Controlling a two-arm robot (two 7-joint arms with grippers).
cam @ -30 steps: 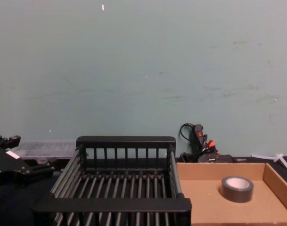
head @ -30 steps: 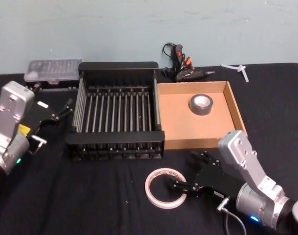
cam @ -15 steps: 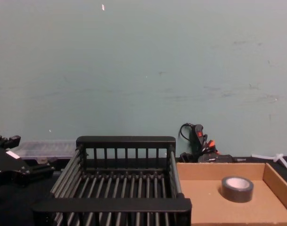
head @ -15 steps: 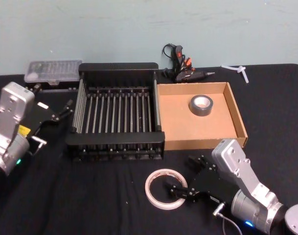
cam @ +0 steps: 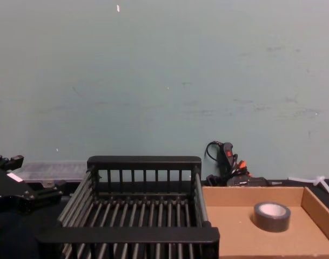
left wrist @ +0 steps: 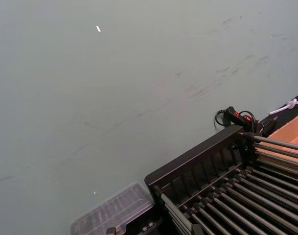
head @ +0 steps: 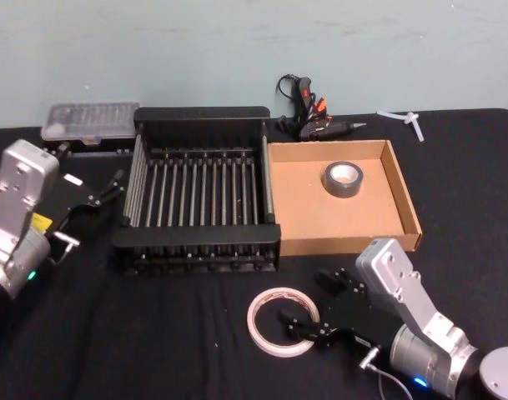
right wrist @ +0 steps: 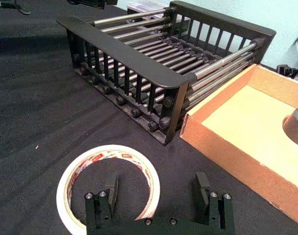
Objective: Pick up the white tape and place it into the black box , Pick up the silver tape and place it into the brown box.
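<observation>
Two grippers are showing above the black table (head: 187,350). The right gripper (right wrist: 156,193) is hovering near the table's front edge with its fingers spread, one finger (right wrist: 111,188) inside the white tape (head: 280,321), which is lying flat there. The silver tape (head: 343,177) is lying in the brown box (head: 404,200), beside the black box (head: 199,250). The left gripper (head: 112,185) is waiting near the left edge, its fingers spread.

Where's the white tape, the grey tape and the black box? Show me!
white tape (head: 255,325): head view, on the ring's left band.
silver tape (head: 343,187): head view, on its grey outer side.
black box (head: 197,234): head view, on the near rim.
</observation>
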